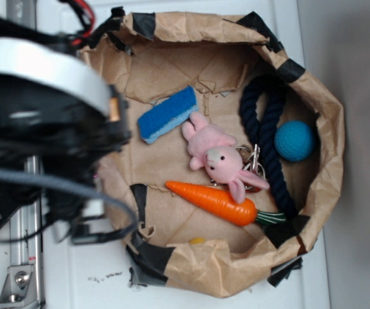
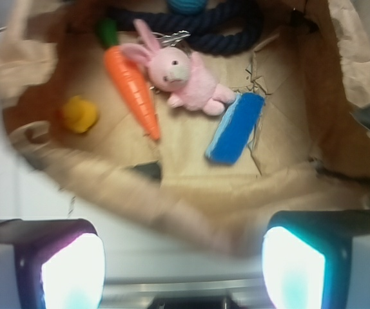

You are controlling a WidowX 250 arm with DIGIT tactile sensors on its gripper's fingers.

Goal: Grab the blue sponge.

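Blue sponge lies flat on the floor of a crumpled brown paper bag that is rolled open and patched with black tape. It is a small bright-blue block with a paler strip along one long edge, set at a slant, and nothing rests on it. Just beside one of its ends sits a pink plush bunny, close to the sponge but whether they touch cannot be told. A toy carrot lies next to the bunny on the far side from the sponge, and a thick navy rope loops along the bag's wall beyond, with a teal ball beside it. A small yellow toy sits near the carrot's thick end in the wrist view.

The tool hangs outside the bag, over its near rim, well apart from the sponge. Its two fingers stand wide apart with nothing between them. The bag rests on a white surface.
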